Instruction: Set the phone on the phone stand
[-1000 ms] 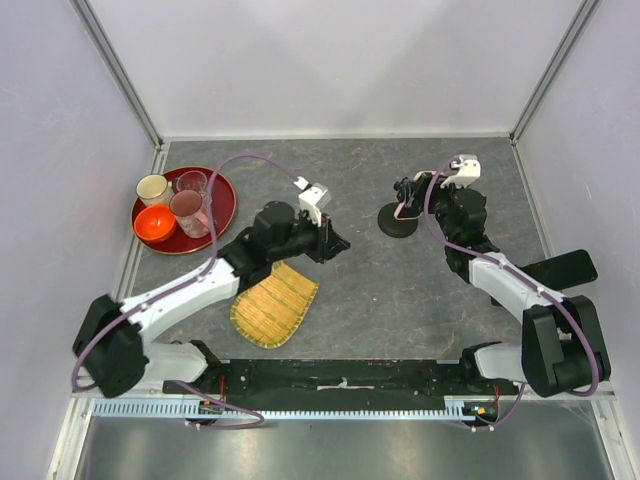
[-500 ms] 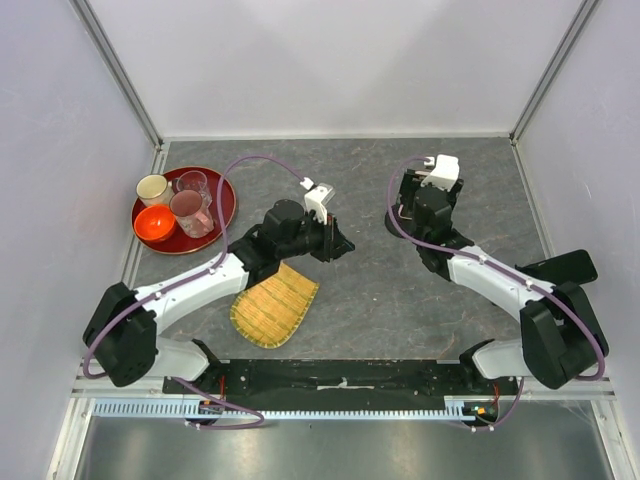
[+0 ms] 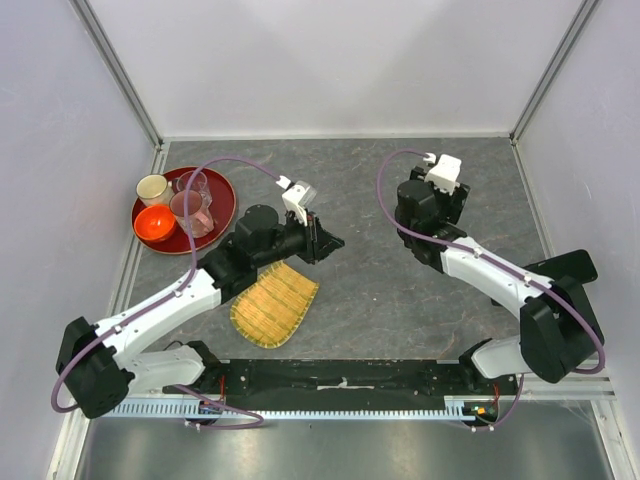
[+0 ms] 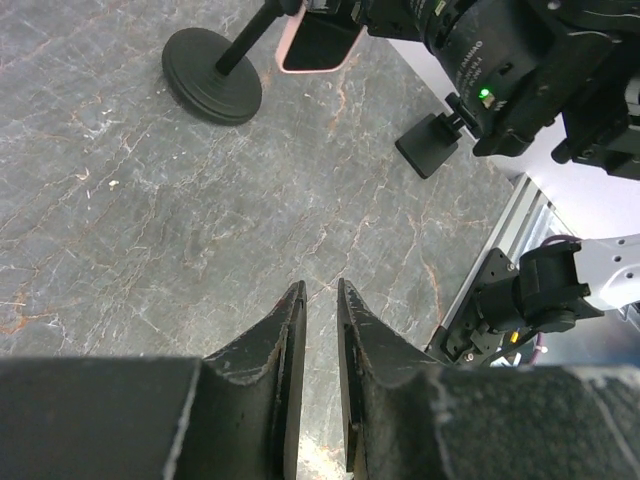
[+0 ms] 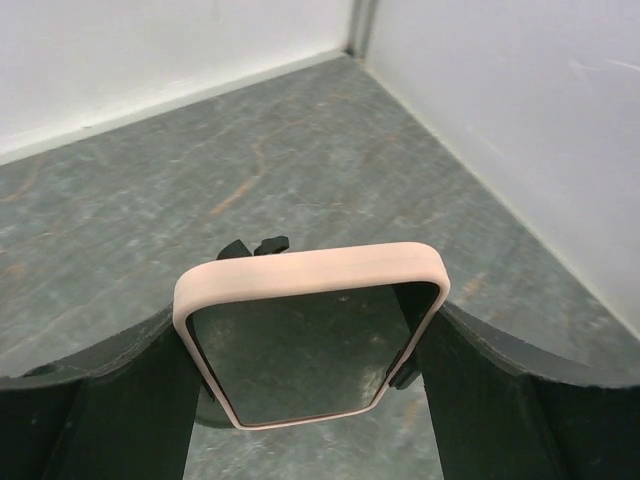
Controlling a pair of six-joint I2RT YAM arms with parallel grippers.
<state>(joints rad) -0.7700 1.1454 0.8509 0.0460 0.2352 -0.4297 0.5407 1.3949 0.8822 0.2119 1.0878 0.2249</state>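
The phone [image 5: 310, 340], black screen in a pale pink case, stands on edge between the fingers of my right gripper [image 5: 312, 330], which is shut on its two long sides. Just behind and under it is the phone stand, whose black clamp [image 5: 255, 246] shows past the phone's top edge. The left wrist view shows the stand's round disc base [image 4: 212, 88] on the table and the phone [image 4: 318, 42] up by its post. From above, my right wrist [image 3: 420, 205] covers both. My left gripper [image 4: 320, 290] hangs over bare table, jaws a narrow gap apart with nothing between them.
A red tray [image 3: 222, 205] with cups and an orange bowl sits at the back left. A woven mat [image 3: 274, 303] lies under my left arm. A flat black object [image 3: 562, 268] lies by the right wall. Walls close the table on three sides.
My right arm has swung left and now sits over the stand with the phone. My left gripper has risen slightly, its jaws unchanged.
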